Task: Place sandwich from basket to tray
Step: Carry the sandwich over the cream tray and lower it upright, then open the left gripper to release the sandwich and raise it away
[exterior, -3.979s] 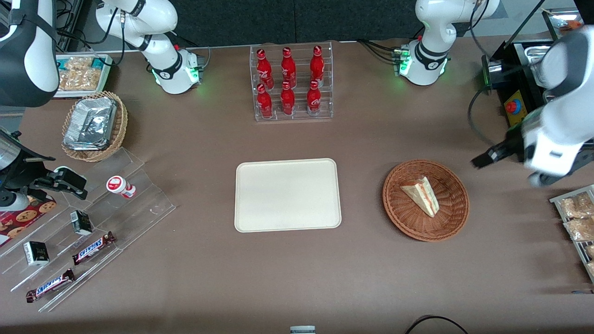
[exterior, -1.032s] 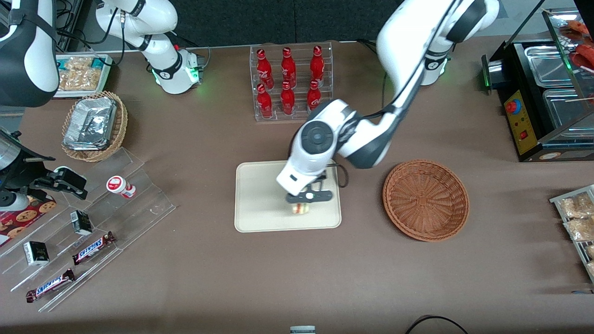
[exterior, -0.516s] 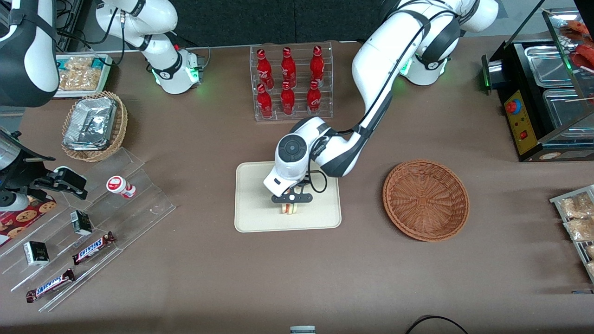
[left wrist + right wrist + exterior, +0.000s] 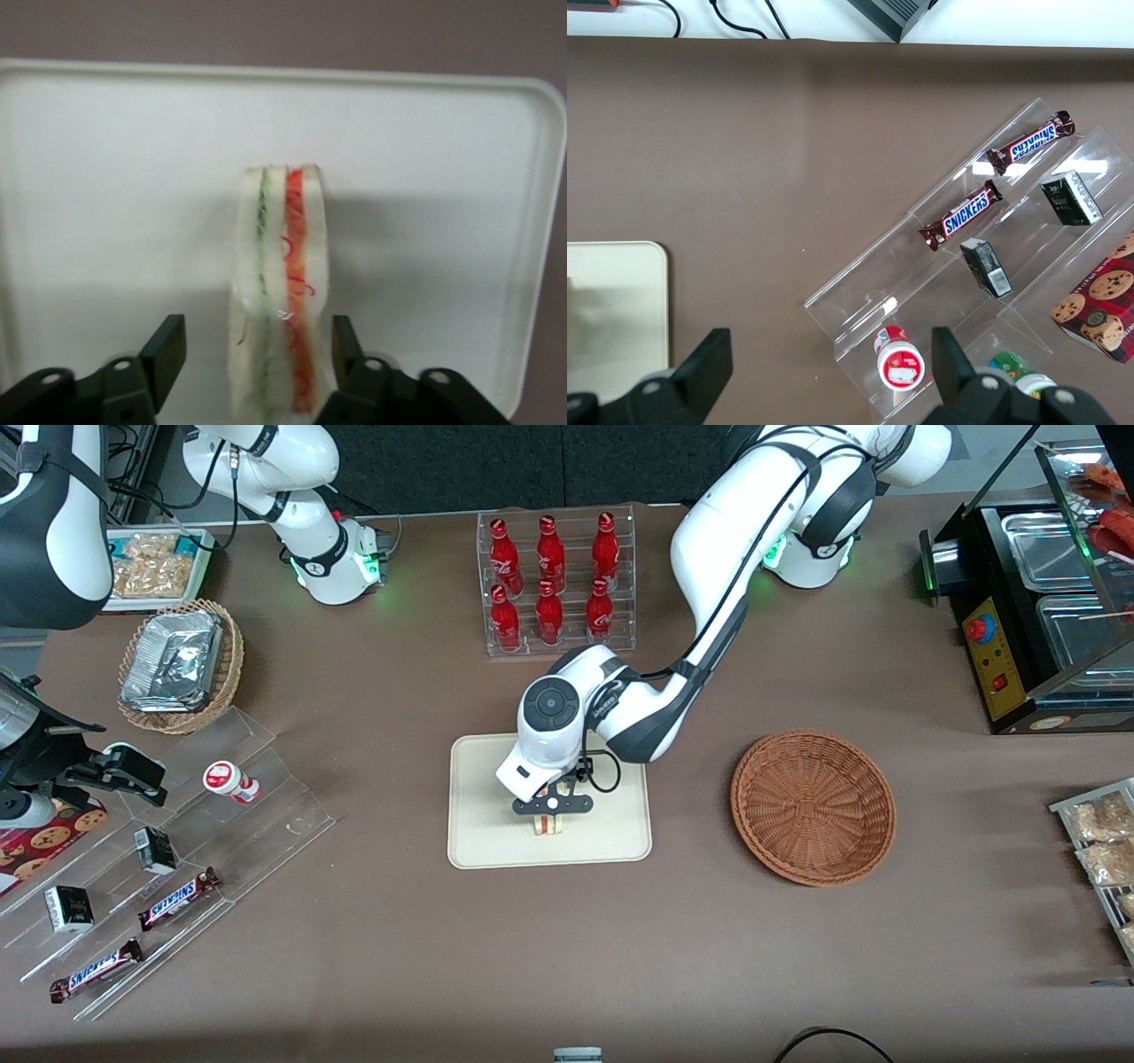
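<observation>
While the gripper (image 4: 252,354) stands spread, the red-and-green-layered sandwich (image 4: 282,301) rests on the tray (image 4: 106,177).

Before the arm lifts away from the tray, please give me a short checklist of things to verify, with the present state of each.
1. Sandwich is over the tray, not the table: ok.
2. Sandwich is away from the tray rim: ok, bare tray shows all around it.
3. Gripper has let go: ok, fingers stand apart with gaps on both sides.
4. Sandwich rests stably: cannot tell; it stands on edge, filling layers upward.
5. Basket holds nothing: ok.
6. Upward path is free: ok, nothing above the gripper except its own arm.
</observation>
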